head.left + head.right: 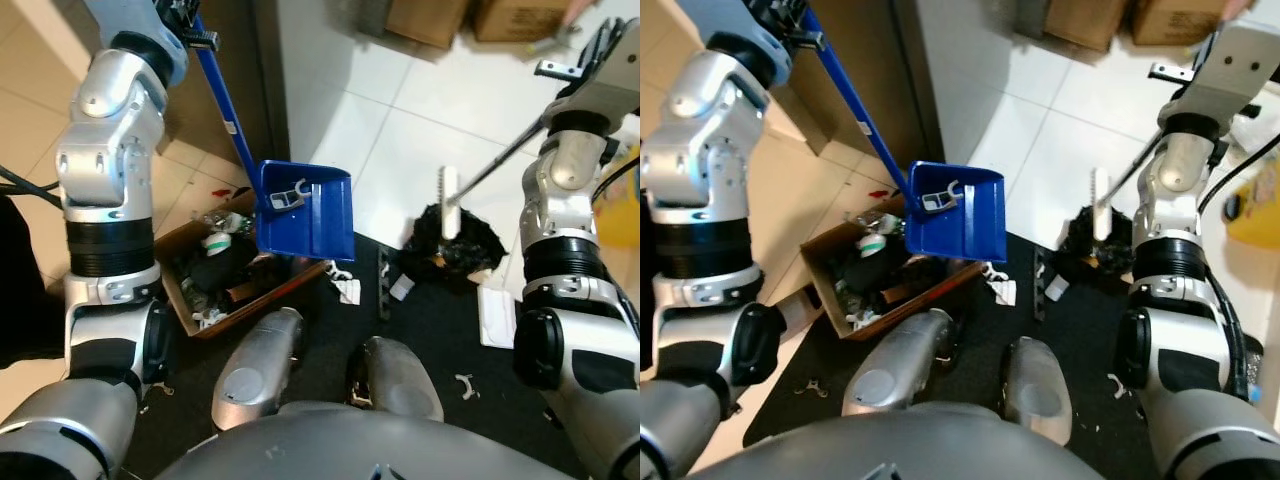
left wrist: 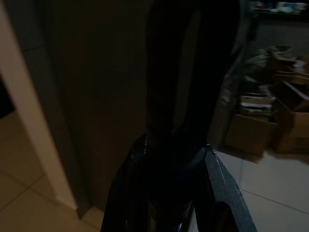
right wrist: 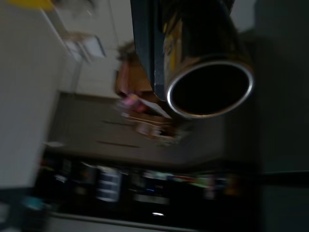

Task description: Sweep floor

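A blue dustpan point(image 1: 305, 210) on a long blue handle point(image 1: 222, 100) hangs tilted over an open cardboard box point(image 1: 185, 295) full of rubbish. A small grey scrap point(image 1: 290, 195) lies in the pan. My left gripper point(image 1: 185, 15) is shut on the handle's top at the upper left; the dark left wrist view has its fingers point(image 2: 222, 193) around a dark pole. My right gripper point(image 1: 598, 45) is shut on the broom's thin handle point(image 1: 500, 160) at the upper right. The broom's white head point(image 1: 449, 200) is held over a crumpled black plastic bag at the mat's far edge. The handle's metal tube end point(image 3: 210, 89) appears in the right wrist view.
A black mat point(image 1: 430, 330) lies under my knees point(image 1: 260, 365), with white scraps point(image 1: 347, 290), a black strip point(image 1: 384, 285) and a white sheet point(image 1: 495, 315) on it. Cardboard boxes point(image 1: 430, 20) stand at the back, with a dark cabinet point(image 1: 230, 80) behind the dustpan and a yellow object point(image 1: 1255, 205) at the right.
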